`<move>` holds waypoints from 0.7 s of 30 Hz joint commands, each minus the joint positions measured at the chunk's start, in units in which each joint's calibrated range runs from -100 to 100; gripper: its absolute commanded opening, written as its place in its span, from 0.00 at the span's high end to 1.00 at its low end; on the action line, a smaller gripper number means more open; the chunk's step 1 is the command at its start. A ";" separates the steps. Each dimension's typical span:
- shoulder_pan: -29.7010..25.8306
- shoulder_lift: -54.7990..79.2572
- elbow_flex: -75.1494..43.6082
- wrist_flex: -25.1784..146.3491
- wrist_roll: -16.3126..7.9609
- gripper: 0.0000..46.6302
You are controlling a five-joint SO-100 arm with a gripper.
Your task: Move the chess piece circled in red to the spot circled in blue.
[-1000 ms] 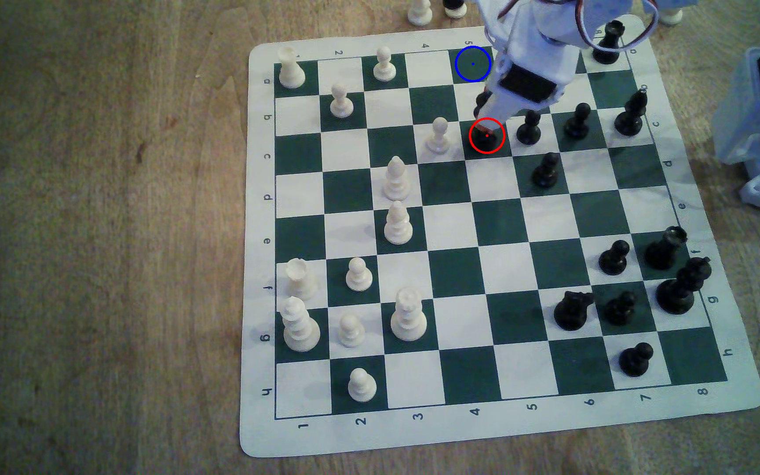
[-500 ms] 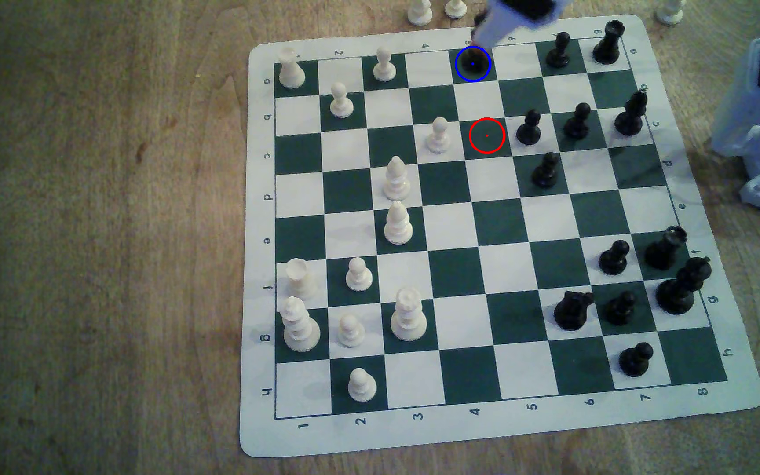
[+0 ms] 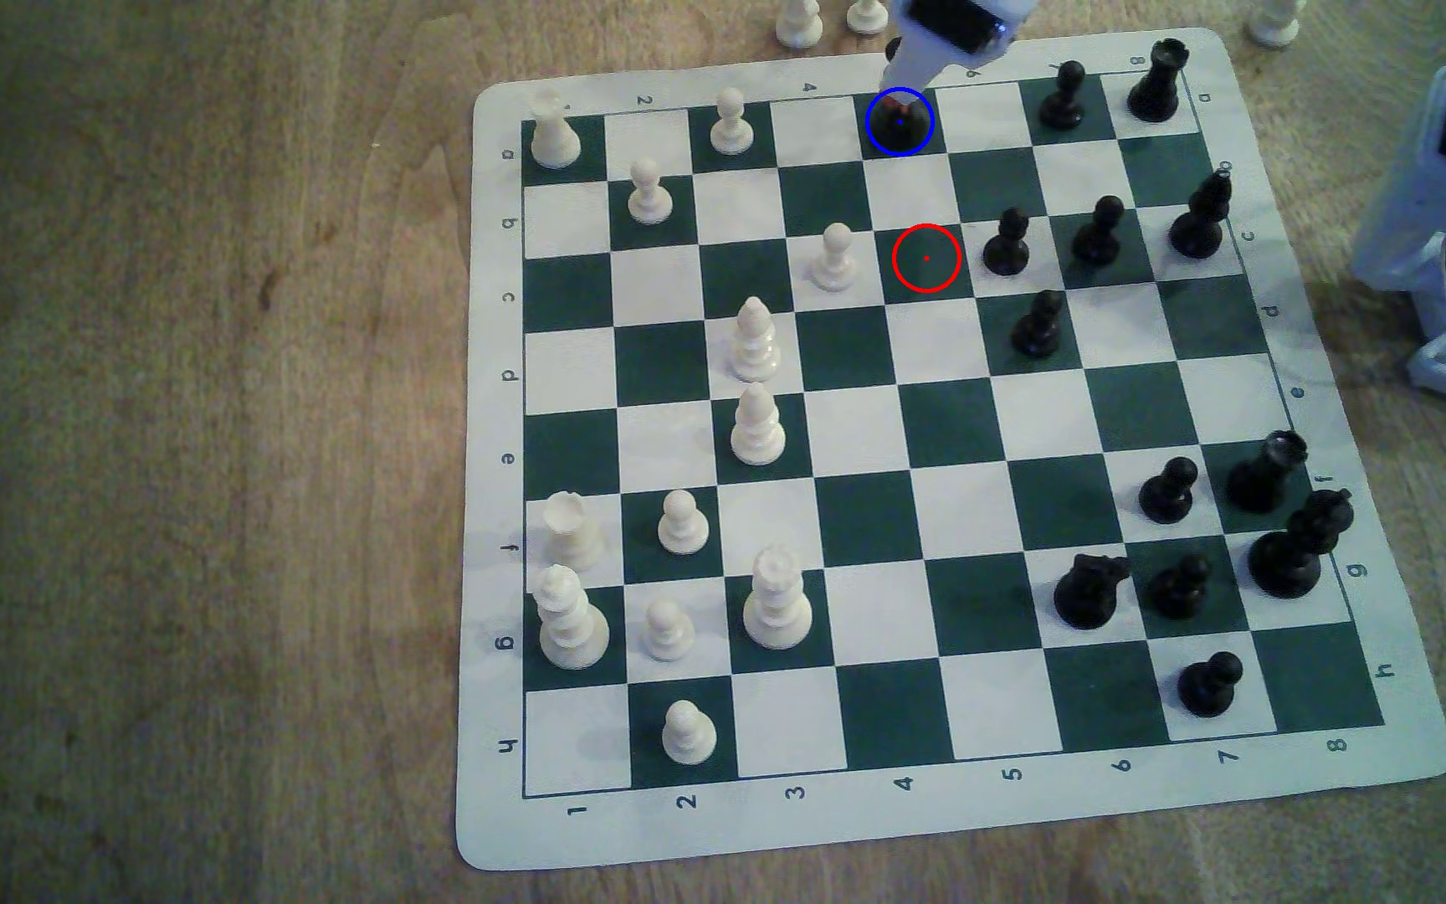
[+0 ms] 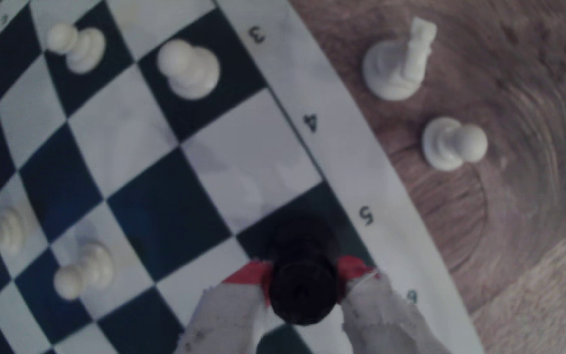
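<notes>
Chessboard (image 3: 1363, 765): black piece (image 4: 303, 289) between end effector (image 4: 303, 272) fingers.

- Chess mat (image 3: 876, 834) near border: 1 to 8; far border: 2, 4, 6, 8.
- Side borders: letters a to h.
- Wrist view border (image 4: 339, 112): 3, 4, 5.

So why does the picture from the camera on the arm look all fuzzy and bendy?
In the wrist view the black piece between the hand fingertips is a soft dark blob, probably too near the lens to focus, and the board edge curves, which looks like lens distortion. In the exterior view the squares stay straight and the pieces sharper, though the hand is a bit smeared.
</notes>
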 commanded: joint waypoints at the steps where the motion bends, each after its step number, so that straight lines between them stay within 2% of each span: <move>1: 0.39 -0.23 -3.59 -1.35 0.24 0.99; 5: 0.55 -0.23 -3.32 -1.43 0.15 0.99; 10: 0.55 -0.57 -2.96 -1.43 0.10 0.88; 14: 0.55 -1.16 -2.23 -1.43 0.20 0.86; 17: 0.70 -2.18 -1.60 -1.10 0.24 0.75; 18: 0.78 -2.35 -1.42 -1.02 0.24 0.70; 19: 1.02 -2.60 -1.33 -0.37 0.54 0.59; 21: 1.09 -3.11 -1.14 0.29 0.93 0.52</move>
